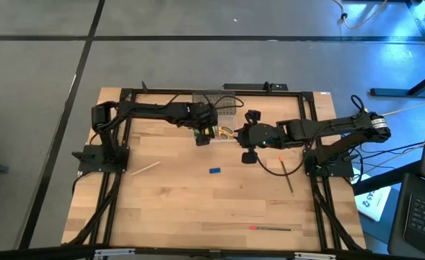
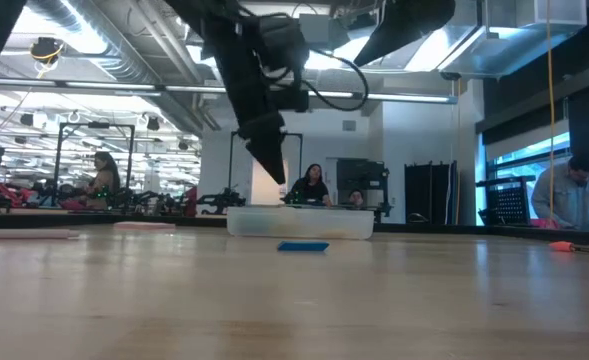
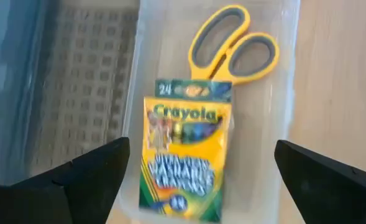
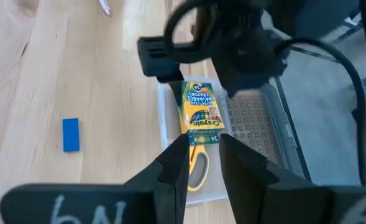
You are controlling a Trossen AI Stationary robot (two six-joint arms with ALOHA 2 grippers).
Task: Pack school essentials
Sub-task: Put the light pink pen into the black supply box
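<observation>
The clear case sits at the table's far middle, its dotted lid swung open beside it. The green-and-yellow crayon box lies flat in the case, over the blades of the yellow-handled scissors. My left gripper hangs open above the crayon box, pointing down, with a finger on either side and clear of it. My right gripper hovers just right of the case, slightly open, above the scissors' handles. The blue block, dark pencil and red pen lie on the table.
A pale thin stick lies on the left half of the wooden table. The two grippers are close together over the case. People and equipment show in the room beyond the far edge. The pink pad lies on the table left of the case.
</observation>
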